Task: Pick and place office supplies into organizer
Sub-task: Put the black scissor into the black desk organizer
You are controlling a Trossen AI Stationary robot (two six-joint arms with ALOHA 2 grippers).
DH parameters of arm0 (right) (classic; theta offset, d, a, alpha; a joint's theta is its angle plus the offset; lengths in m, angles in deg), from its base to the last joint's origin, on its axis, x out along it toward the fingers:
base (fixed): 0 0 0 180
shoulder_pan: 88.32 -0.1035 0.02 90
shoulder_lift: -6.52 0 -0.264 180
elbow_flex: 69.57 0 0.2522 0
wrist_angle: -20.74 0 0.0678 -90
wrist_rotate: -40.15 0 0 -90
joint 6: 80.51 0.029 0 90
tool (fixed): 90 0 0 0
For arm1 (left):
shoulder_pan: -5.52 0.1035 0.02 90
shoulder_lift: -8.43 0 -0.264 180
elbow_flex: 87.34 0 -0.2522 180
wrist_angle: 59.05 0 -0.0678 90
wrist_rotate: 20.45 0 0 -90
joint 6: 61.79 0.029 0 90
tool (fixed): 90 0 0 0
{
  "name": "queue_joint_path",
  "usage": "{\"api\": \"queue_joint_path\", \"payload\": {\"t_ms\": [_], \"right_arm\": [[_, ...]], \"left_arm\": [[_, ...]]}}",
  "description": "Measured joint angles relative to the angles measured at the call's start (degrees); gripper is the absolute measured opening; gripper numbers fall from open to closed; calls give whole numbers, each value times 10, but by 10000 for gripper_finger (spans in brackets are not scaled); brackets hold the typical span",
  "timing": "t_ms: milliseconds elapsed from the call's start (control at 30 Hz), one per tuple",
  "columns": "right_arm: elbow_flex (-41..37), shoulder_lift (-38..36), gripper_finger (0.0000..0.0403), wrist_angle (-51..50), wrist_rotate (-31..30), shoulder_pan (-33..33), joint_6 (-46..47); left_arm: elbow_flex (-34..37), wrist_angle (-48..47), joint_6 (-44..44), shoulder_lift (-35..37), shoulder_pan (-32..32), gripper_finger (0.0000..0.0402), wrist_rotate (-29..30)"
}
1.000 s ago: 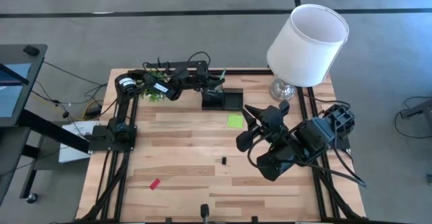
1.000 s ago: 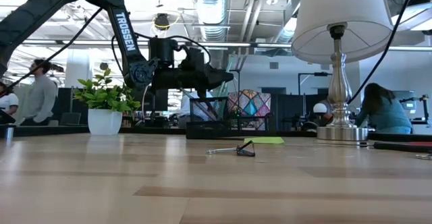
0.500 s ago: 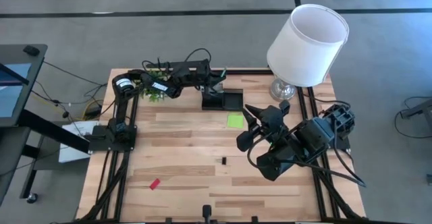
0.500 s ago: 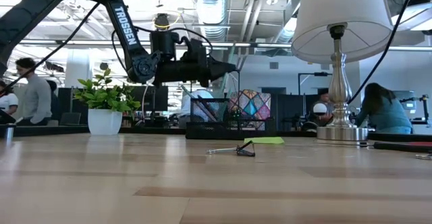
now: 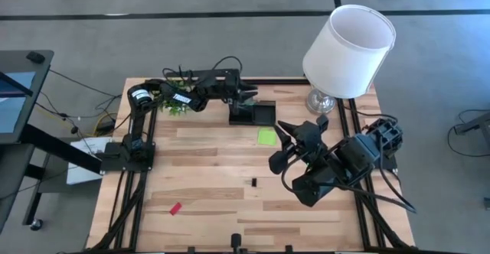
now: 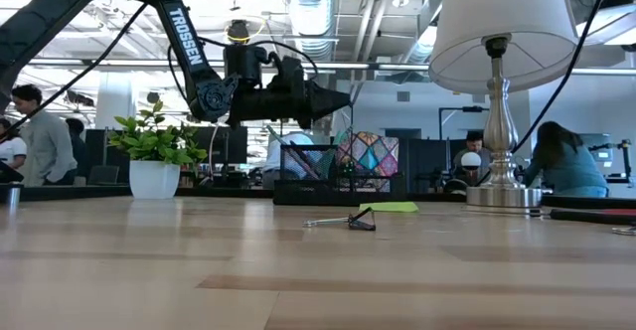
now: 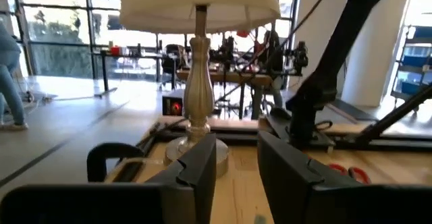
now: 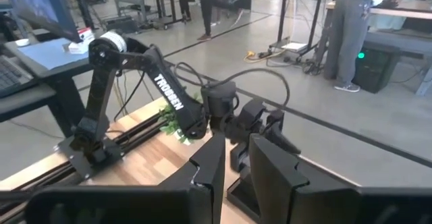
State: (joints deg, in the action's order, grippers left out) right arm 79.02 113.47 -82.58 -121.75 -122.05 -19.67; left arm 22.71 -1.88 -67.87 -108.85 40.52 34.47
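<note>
Two arms are in play, but only my left one is working. I have the left pincer (image 5: pixel 246 95) rising over the organizer (image 5: pixel 253 114), which sits at the far edge of the surface (image 5: pixel 207 170) between the plant (image 5: pixel 174 101) and the lamp (image 5: pixel 348 51). From its wrist camera the two fingers (image 7: pixel 196 166) stand apart with a plain gap and nothing between them, so I read it as spread and empty, moving up and away from the tall pen section, which is the drop spot. In the low view the arm is level and clear above the organizer (image 6: pixel 338 176), not touching it.

The right pincer (image 5: pixel 277 143) waits near the middle right of the surface, close to the lamp base. Its fingers (image 8: pixel 209 166) show a narrow gap with nothing held; I keep it there to stay out of the left arm's way.

Loose supplies are scattered where the arms can reach them: the sticky pad (image 5: pixel 266 137) lies just in front of the organizer, a black clip (image 5: pixel 253 182) sits mid-surface, and the eraser (image 5: pixel 175 208) is well apart toward the near left. Scissors (image 7: pixel 347 173) show near the right arm's base in the left wrist view. My judgement is that the job is partway through, with these pieces not yet filed.
</note>
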Motion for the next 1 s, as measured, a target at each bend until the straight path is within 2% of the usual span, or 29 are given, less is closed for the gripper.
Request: {"api": "queue_joint_path", "payload": {"t_ms": [267,467,533,700,800,867,1000], "right_arm": [[0,0,63,0,1,-4,6],[0,-1,62,-5,11,-16,-3],[1,-1,62,-5,55,-19,-13],[0,-1,62,-4,212,-21,-13],[0,7,63,-4,263,-12,-14],[-4,13,63,-4,293,-4,-30],[-41,9,63,-4,423,30,-53]], "left_arm": [[-1,79,-57,14,0,105,10],[-1,39,-39,118,-5,105,13],[-1,-12,-28,170,-6,105,14],[-1,-222,-4,309,-23,105,15],[-1,-341,33,382,-38,105,16],[-1,-403,69,422,-50,105,31],[-1,-498,93,481,-71,105,87]]}}
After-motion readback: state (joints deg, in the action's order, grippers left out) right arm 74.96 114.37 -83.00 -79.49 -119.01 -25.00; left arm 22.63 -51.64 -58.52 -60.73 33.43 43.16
